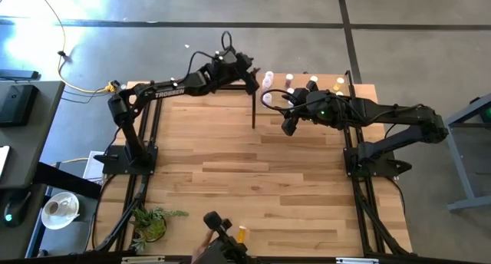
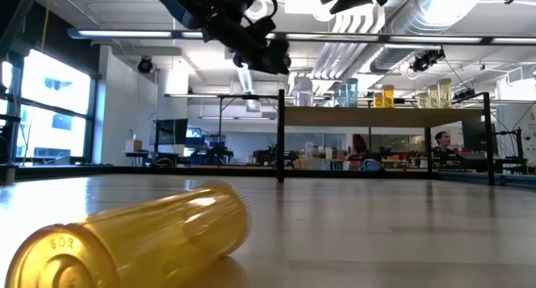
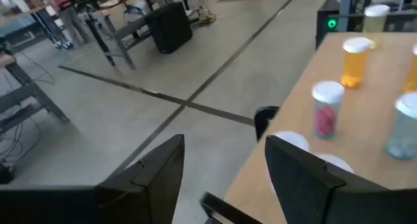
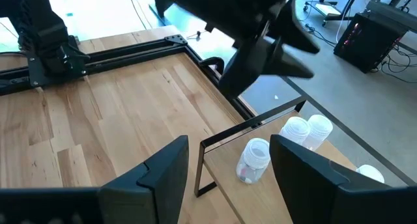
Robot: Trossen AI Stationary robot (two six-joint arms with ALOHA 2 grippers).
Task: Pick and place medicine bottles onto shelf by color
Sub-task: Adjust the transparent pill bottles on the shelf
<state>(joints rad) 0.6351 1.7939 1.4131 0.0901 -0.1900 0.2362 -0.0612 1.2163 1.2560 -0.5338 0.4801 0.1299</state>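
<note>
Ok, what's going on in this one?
Two robot arms are sorting medicine bottles onto a shelf at the table's far edge. Both grippers are open and empty: the left gripper hovers at the shelf's left end, the right gripper hangs over the table just in front of it. Several white-capped bottles already stand on the shelf. One yellow bottle lies on its side at the near edge, not yet picked.

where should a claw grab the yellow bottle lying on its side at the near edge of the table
Take the yellow bottle across the middle of its round body, coming straight down. It lies on its side on the tabletop, so its long smooth flanks are open to both fingers.
</note>
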